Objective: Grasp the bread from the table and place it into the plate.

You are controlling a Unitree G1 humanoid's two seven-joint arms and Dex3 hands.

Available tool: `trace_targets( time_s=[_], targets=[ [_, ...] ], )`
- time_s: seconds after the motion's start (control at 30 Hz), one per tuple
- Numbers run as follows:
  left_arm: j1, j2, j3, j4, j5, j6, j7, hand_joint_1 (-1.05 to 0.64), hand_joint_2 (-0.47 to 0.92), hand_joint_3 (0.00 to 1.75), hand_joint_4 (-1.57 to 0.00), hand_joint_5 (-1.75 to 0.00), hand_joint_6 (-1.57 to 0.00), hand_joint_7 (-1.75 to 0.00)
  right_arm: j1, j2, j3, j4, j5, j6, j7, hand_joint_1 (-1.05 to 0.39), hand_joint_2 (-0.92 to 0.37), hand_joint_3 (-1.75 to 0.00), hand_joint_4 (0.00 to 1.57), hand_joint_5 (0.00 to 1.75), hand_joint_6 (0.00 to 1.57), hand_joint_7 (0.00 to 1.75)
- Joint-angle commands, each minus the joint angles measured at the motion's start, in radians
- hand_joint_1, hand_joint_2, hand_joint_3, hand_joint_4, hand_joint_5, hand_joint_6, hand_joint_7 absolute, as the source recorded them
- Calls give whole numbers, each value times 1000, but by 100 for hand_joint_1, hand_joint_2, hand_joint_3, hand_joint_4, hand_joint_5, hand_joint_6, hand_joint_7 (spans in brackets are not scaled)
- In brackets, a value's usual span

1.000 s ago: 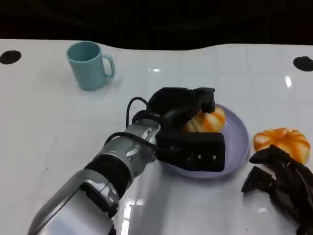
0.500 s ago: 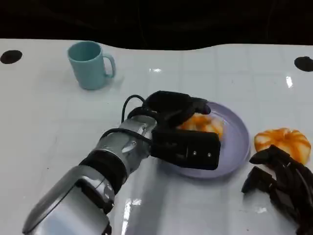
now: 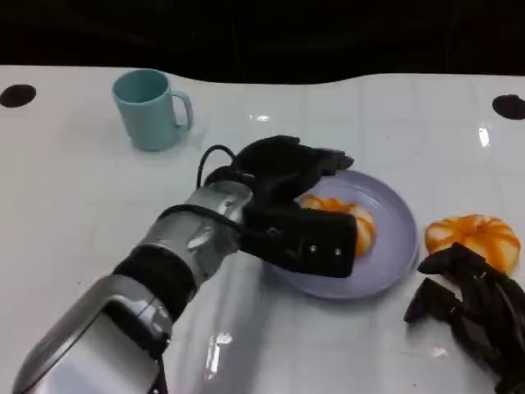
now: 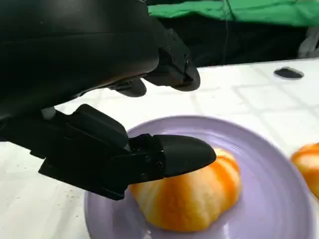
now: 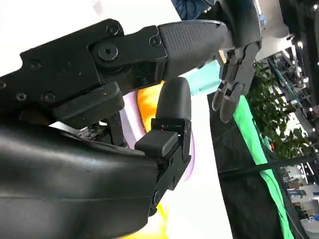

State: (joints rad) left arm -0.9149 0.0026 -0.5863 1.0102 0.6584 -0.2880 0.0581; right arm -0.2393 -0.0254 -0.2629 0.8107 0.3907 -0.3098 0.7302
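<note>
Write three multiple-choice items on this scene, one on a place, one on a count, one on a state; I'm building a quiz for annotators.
1. Where does the teal ceramic mug stand?
A. on the white table, apart from the plate
B. on the plate
C. in the right robot hand

2. How many orange-striped bread rolls show?
A. one
B. two
C. four

3. What is the left robot hand doing?
A. gripping the mug
B. lying flat on the table
C. open above the roll on the plate

Key: 1 A, the mug stands alone at the far left. 2 B, one roll lies on the round lilac plate, another on the table by the right robot hand. 3 C, its fingers are spread over the roll.
</note>
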Motion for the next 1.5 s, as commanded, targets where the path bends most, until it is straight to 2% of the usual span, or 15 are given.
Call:
trace_targets(
  time_s=[0.03, 0.2, 0.37, 0.6, 0.67, 0.8, 0.9, 1.0, 1.1, 1.13, 1.17, 1.27, 1.3, 1.4, 1.5],
  targets=[
    [57, 59, 40, -63, -37, -49, -7, -83, 92, 64, -20, -42, -38, -6, 22, -14, -10, 10, 9, 12, 7, -53, -92, -25, 62, 159, 59, 123],
    [167, 99, 161, -145, -219, -165, -111, -77, 92, 57, -24, -45, -39, -5, 15, -19, -13, 13, 14, 31, 9, -53, -92, -23, 64, 157, 60, 121],
    [300, 89, 278, -239, -419, -239, -211, -71, 92, 49, -30, -48, -42, -5, 15, -20, -8, 13, 7, 22, 0, -54, -92, -25, 64, 157, 61, 121],
    [516, 3, 455, -406, -862, -215, -504, -63, 92, 43, -53, -64, -51, -7, 16, -17, -9, 13, 11, 14, 3, -53, -92, -25, 64, 156, 60, 121],
    [570, -20, 495, -459, -982, -156, -588, -61, 92, 42, -57, -73, -57, -9, 19, -14, -7, 9, 9, 13, 0, -53, -92, -24, 63, 156, 60, 121],
    [688, -31, 553, -614, -1203, 102, -712, -61, 92, 30, -61, -94, -70, -13, 22, -12, -5, 1, 10, 17, 1, -53, -92, -25, 64, 156, 60, 121],
    [739, -34, 584, -681, -1268, 212, -731, -62, 92, 27, -61, -98, -72, -13, 24, -10, -7, -3, 14, 25, 0, -53, -92, -25, 64, 157, 60, 121],
    [811, -43, 624, -755, -1361, 341, -734, -60, 92, 36, -63, -131, -84, -24, 25, -8, -9, -7, 19, 37, -3, -53, -92, -21, 65, 154, 62, 117],
    [848, -55, 642, -796, -1377, 394, -720, -60, 92, 37, -64, -139, -87, -29, 29, -8, -6, -19, 17, 44, -13, -54, -92, -21, 66, 153, 63, 116],
    [864, -62, 648, -808, -1381, 408, -716, -60, 92, 39, -66, -154, -88, -47, 32, -8, -4, -25, 14, 47, -19, -54, -92, -21, 67, 154, 64, 116],
    [876, -67, 654, -818, -1383, 420, -714, -59, 92, 40, -67, -164, -79, -76, 35, -8, -3, -31, 12, 49, -24, -54, -92, -21, 67, 154, 65, 116],
    [910, -69, 665, -847, -1391, 473, -706, -60, 92, 42, -71, -173, -72, -116, 39, -9, 1, -36, 12, 46, -22, -55, -92, -21, 66, 155, 65, 117],
    [921, -71, 671, -857, -1395, 495, -695, -60, 92, 42, -71, -174, -71, -120, 42, -9, 1, -40, 13, 50, -21, -55, -92, -22, 66, 155, 65, 117],
    [939, -75, 691, -862, -1398, 534, -683, -59, 92, 37, -79, -175, -65, -153, 51, -13, 6, -53, 12, 56, -15, -54, -92, -23, 66, 157, 63, 118],
    [941, -80, 700, -867, -1394, 547, -684, -59, 92, 36, -80, -175, -64, -160, 55, -13, 7, -60, 12, 61, -16, -54, -92, -23, 65, 157, 63, 119]
  ],
)
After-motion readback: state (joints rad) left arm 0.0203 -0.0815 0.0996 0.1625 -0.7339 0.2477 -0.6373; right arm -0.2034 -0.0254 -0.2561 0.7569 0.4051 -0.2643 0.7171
